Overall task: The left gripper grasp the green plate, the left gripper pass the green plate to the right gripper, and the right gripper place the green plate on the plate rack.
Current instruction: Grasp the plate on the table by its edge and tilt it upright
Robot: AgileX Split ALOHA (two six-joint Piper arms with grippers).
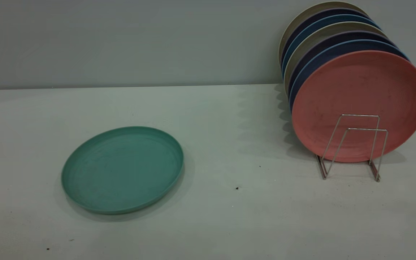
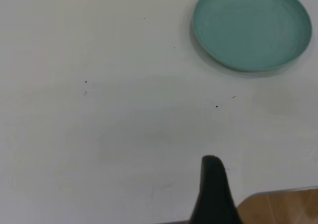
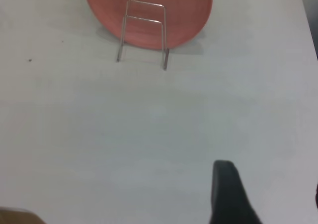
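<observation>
Nothing's started yet; green plate (image 1: 122,169) lies flat on the table (image 1: 229,216), well apart from the rack (image 1: 352,148); left gripper is open, right gripper part open.

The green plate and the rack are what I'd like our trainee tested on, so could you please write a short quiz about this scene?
1. True or false: the green plate lies flat on the table, apart from the plate rack.
2. Which plate stands frontmost in the rack? A) blue B) pink C) beige
3. Fill in: neither arm shows in the exterior view; the left wrist view shows one dark finger over bare table, well short of the ____ plate.

Key
1. True; nothing touches it.
2. B, the pink plate, with empty wire loops in front of it.
3. green. The right wrist view likewise shows a finger short of the rack.
</observation>
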